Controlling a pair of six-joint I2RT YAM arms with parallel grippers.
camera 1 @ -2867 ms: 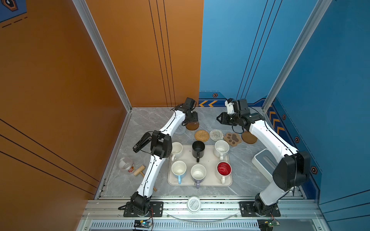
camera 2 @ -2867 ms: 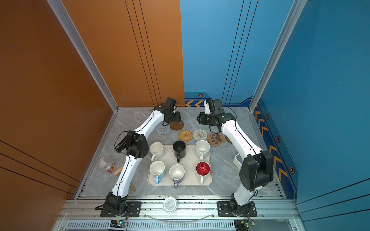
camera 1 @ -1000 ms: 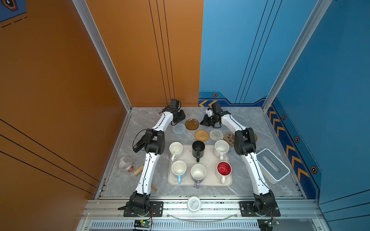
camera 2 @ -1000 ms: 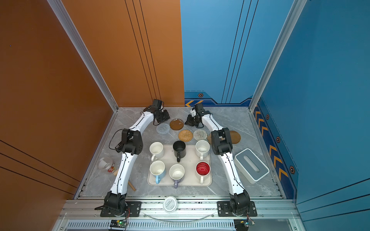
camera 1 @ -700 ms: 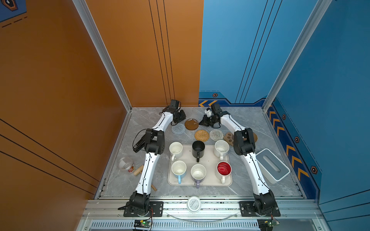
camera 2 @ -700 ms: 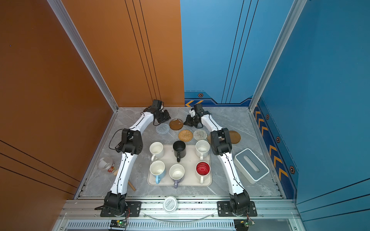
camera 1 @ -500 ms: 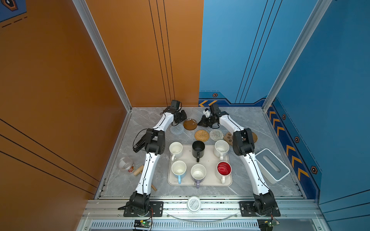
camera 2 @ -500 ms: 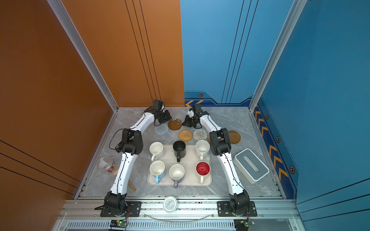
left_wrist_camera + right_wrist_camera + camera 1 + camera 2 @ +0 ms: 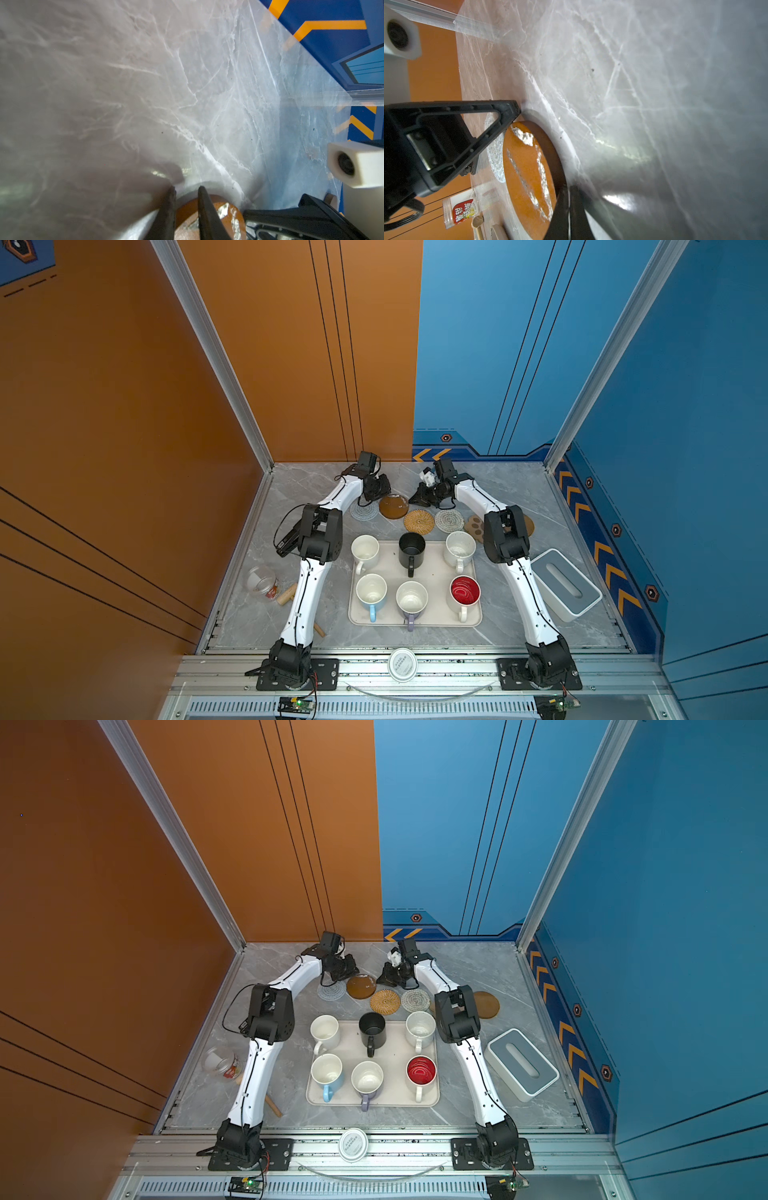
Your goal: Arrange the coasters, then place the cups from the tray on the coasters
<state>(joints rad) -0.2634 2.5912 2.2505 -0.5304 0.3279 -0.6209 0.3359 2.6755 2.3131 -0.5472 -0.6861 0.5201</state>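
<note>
- Our left gripper [image 9: 186,188] has narrowed onto the brown coaster [image 9: 393,506] at the back, still closing beside its rim.
- Our right gripper [image 9: 569,188], pressed together, now sits at the opposite edge.
- The cups [image 9: 371,591] wait on the tray [image 9: 434,572]; we judge arranging unfinished.

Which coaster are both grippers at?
The brown disc between the grey-blue woven coaster and the rattan coaster: left gripper and right gripper flank its edges. The other brown disc lies untouched at the right end.

Behind tray [image 9: 434,572], L→R: grey-blue coaster [image 9: 364,511], brown disc [image 9: 393,506], rattan [image 9: 419,521], whitish [image 9: 449,520], paw [image 9: 475,526], 2nd brown disc [image 9: 485,1004]. 6 mugs [image 9: 412,597] upright on tray, 2 rows, handles twd front.
</note>
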